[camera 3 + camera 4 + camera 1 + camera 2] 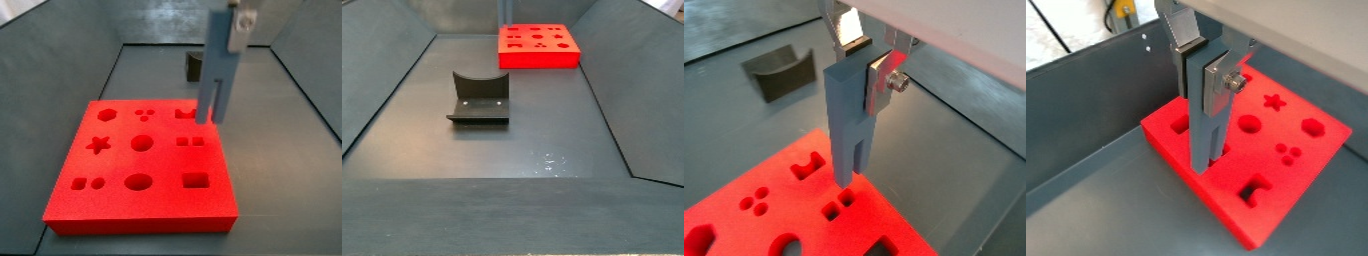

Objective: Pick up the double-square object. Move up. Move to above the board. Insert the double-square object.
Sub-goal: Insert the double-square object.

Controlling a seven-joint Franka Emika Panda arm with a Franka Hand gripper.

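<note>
One gripper (869, 62) is seen over the board (738, 225), its two flat silver fingers (1184, 27) clamped on the upper end of the single double-square object (851, 120), which is held upright. In a side view the blue-grey post (218, 75) hangs above the far right part of the red slab (147, 205), its lower end close to the cut-out surface. In both wrist views its two square prongs (1205, 155) are pointed down at the board; their tips have not yet entered a hole. One board is counted, lying flat on the dark grey floor of the walled bin (516, 145). Nine groups of holes are counted on it in a side view, among them one star (98, 146), three round holes, a cluster of three small dots and a pair of small squares (191, 142). One fixture (480, 98), a dark L-shaped bracket on a base plate, stands on the floor, well apart from the board (539, 45). No brand, label or writing can be read anywhere.
</note>
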